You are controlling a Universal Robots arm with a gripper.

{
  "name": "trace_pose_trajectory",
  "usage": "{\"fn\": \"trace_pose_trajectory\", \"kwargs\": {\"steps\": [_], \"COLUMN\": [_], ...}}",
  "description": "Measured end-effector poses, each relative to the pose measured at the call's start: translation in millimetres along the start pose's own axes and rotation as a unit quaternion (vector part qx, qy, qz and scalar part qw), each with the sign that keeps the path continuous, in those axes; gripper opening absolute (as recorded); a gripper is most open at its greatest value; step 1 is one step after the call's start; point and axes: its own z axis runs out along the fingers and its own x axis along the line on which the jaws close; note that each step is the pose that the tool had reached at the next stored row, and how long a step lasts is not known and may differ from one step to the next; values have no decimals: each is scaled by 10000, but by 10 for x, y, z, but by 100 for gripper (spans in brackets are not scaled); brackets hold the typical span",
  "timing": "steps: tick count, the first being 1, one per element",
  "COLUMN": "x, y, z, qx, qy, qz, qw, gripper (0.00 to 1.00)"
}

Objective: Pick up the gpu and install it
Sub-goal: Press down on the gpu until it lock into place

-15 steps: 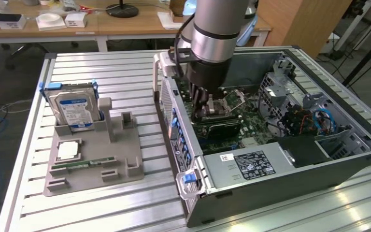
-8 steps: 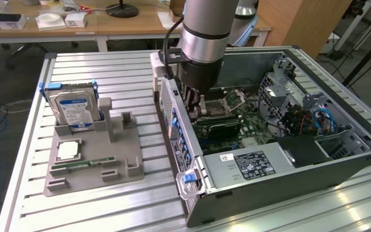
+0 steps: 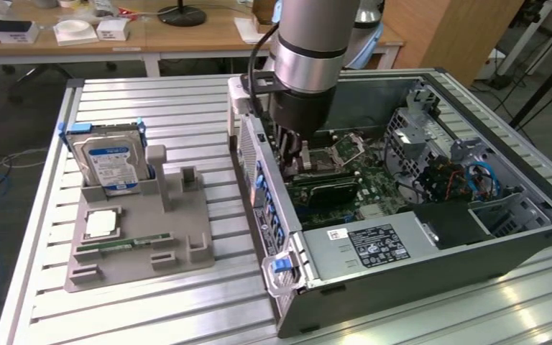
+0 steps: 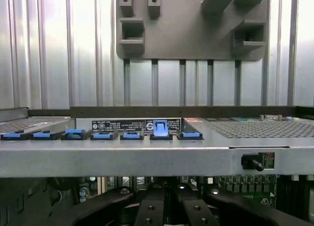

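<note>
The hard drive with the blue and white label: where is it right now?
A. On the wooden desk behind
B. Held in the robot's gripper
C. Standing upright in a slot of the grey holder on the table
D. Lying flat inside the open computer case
C: the hard drive stands on edge in the grey holder, on the exterior view's left of the open computer case.

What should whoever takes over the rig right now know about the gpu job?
Tool: shut, lowered inside the open computer case, over the motherboard.
gpu: inside the case directly beneath the tool; whether it is gripped cannot be told.
Done: card is off the grey holder, which keeps the hard drive and memory stick.
Left: seating in the slot is not confirmed.
</note>
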Motion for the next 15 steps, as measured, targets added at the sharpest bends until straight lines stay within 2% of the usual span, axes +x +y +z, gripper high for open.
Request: {"fn": "trace_pose_trajectory", "kwargs": {"steps": [1,3,7,12,15], "x": [0,-1,-2,4,8], "y": [-1,-2,-1,54,68], "z": [-2,-26,-164,-160,-125], "qx": [-4,-33,-37,-36,-1], "qy": [0,1,1,0,5], "qz": [0,4,9,26,58], "qw": [10000,10000,10000,10000,10000], "gripper": [11,11,11,11,11]}}
